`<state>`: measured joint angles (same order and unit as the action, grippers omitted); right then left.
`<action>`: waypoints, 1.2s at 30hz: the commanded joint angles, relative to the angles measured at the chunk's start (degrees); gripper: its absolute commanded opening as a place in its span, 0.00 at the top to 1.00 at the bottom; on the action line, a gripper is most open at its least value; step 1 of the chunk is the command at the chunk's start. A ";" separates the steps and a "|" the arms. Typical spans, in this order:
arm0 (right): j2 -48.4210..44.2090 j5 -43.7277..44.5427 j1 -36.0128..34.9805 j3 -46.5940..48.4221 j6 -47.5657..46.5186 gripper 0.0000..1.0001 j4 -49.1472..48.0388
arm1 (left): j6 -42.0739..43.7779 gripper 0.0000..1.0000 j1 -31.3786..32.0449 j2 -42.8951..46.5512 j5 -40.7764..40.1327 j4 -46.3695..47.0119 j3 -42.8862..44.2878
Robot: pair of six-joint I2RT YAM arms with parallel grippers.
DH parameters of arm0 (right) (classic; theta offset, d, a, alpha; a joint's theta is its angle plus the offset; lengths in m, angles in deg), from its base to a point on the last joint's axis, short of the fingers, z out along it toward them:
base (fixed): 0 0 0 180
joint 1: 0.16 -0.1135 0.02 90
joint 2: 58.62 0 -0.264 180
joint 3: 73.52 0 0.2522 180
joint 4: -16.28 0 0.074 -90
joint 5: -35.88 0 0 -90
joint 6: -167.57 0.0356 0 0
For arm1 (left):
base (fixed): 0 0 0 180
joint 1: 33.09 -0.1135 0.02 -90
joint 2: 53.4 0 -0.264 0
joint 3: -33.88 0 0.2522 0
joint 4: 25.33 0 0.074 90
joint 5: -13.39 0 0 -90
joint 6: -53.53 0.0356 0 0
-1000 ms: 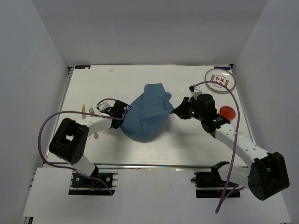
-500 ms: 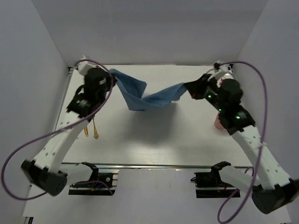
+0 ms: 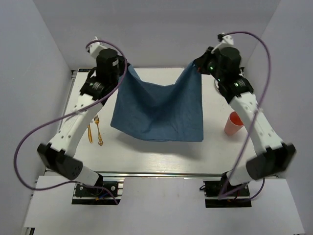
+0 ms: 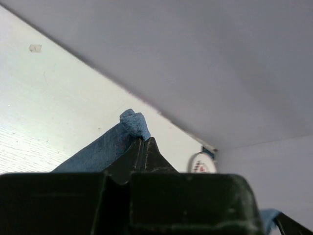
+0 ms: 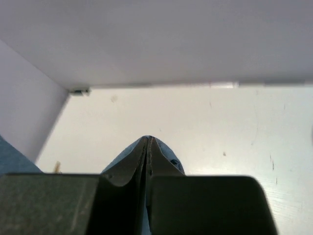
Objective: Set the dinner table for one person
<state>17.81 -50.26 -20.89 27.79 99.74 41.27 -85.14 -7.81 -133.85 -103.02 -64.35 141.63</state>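
L tool, R tool pinch cloth

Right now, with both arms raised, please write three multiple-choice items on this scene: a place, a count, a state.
1. Where does the orange plastic cup stand?
A) on the right arm's side of the blue cloth placemat
B) on the left arm's side
C) on the cloth

2. How many gold metal utensils lie near the left arm?
A) one
B) two
C) four

3. How is the cloth?
A) heaped
B) folded flat
C) hanging spread from two corners

Answers: 1 A, it stands right of the cloth; 2 B, two lie there; 3 C, the left end effector and right end effector each pinch a corner.
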 commanded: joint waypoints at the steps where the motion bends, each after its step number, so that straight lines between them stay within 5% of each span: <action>1: 9.75 -6.90 3.67 8.66 1.03 1.00 2.04 | 1.02 1.00 -0.84 -4.35 0.14 0.81 6.71; 7: 27.44 -16.50 9.21 39.76 -0.20 1.00 10.28 | 11.39 1.00 -2.60 -18.77 -1.80 2.31 30.26; 11: 30.54 -24.23 12.64 44.56 0.50 1.00 7.60 | 16.66 1.00 -3.22 -17.21 -0.31 11.26 27.58; 20: 17.48 -36.64 14.84 5.93 2.51 1.00 -10.39 | 9.40 1.00 -3.22 3.53 0.22 33.94 -24.87; 25: 7.88 -34.18 14.84 -29.81 6.39 1.00 -24.22 | -0.01 1.00 -2.07 11.35 1.01 36.34 -48.87; 26: 5.34 -33.14 14.84 -33.81 6.83 0.66 -25.19 | -2.03 0.97 -2.07 13.02 2.23 36.24 -54.65; 27: 4.18 -32.52 14.84 -37.41 7.00 0.47 -26.50 | -2.83 0.74 -2.07 13.73 2.51 33.37 -56.71; 28: 3.22 -31.90 14.84 -43.19 7.09 0.34 -26.52 | -4.84 0.61 -2.07 14.61 2.07 30.99 -58.04; 29: 0.68 -30.24 14.76 -45.60 6.92 0.11 -26.52 | -5.03 0.44 -2.07 16.62 1.81 28.71 -59.61; 30: -0.65 -29.35 14.84 -47.45 6.57 0.11 -25.30 | -5.38 0.07 -2.07 17.94 1.63 22.94 -60.07; 36: -5.68 -25.66 13.44 -48.89 4.46 0.11 -22.14 | -5.74 0.02 -2.07 23.14 -3.90 5.60 -55.69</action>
<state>13.06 -78.45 -6.72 -24.30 105.69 23.08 -89.49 -10.02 -112.56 -103.06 -50.10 81.40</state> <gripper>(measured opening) 0.891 0.978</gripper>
